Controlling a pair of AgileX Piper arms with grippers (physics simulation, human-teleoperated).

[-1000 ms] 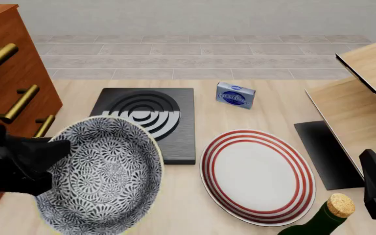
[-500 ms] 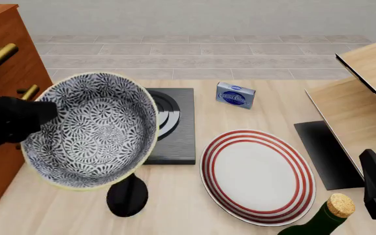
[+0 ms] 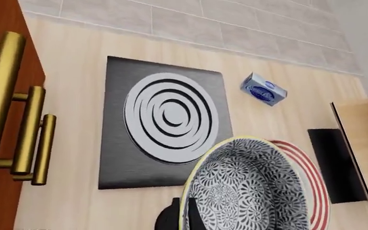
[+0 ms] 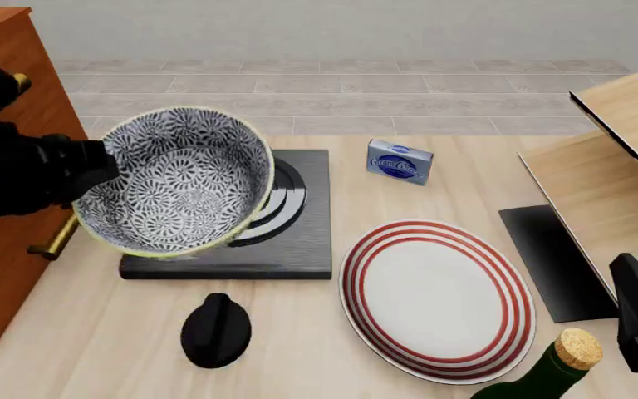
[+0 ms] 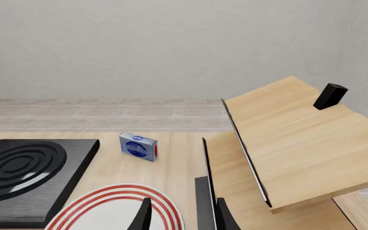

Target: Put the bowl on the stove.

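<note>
The left gripper (image 4: 95,170) pinches the near-left rim of the bowl (image 4: 175,181), one finger (image 3: 192,216) visible inside the wall in the left wrist view and the other presumably outside it. The bowl hangs tilted in the air, its opening turned toward the front camera, over the left part of the stove (image 4: 302,241) and not resting on it. Judged from its look, it is glazed ceramic: stiff, fairly heavy for a one-sided rim pinch, slick, and liable to chip if dropped. The rim is the only sensible hold, and it will want levelling before being lowered onto the burner rings (image 3: 171,117). The right gripper (image 5: 178,215) idles near the table's right side, fingers slightly apart and holding nothing, to the right of the red-ringed plate (image 4: 435,299), with a small blue box (image 4: 399,162) beyond.
</note>
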